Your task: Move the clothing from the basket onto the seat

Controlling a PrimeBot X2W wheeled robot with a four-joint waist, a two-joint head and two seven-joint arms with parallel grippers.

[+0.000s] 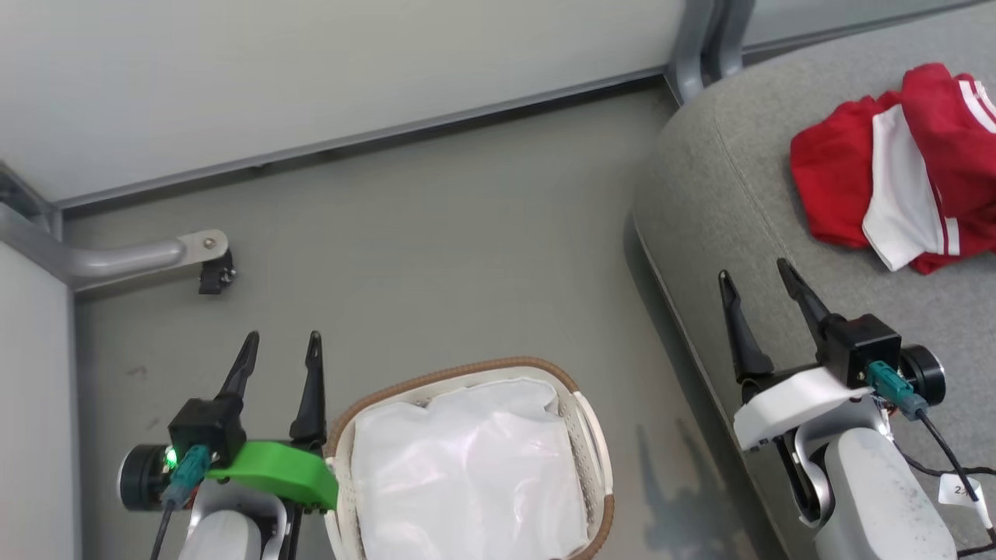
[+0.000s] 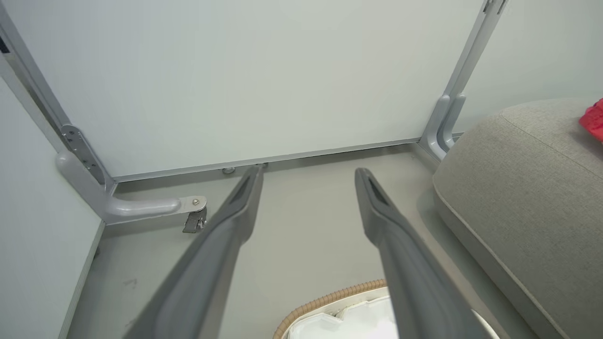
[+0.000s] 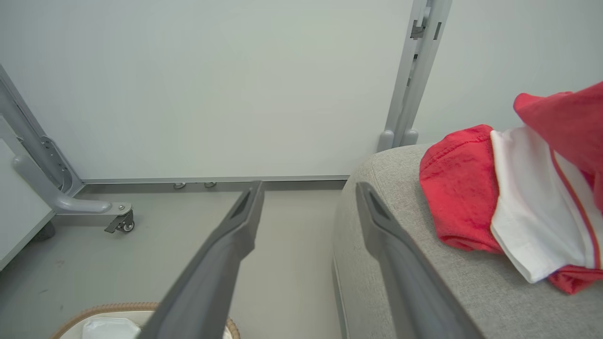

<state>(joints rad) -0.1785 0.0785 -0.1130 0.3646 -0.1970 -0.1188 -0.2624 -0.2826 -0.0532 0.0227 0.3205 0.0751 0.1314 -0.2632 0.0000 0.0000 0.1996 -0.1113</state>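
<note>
The red clothing with white panels lies bunched on the grey seat at the upper right; the right wrist view has the clothing on the seat too. The white basket with its brown rim stands on the floor at bottom centre, holding just its white liner. My left gripper is open beside the basket's left rim, nothing between its fingers. My right gripper is open over the seat's front edge, short of the clothing, empty.
A white partition wall runs along the back, with a grey metal foot and caster on the floor at left. Another grey post stands behind the seat. Grey floor lies between basket, wall and seat.
</note>
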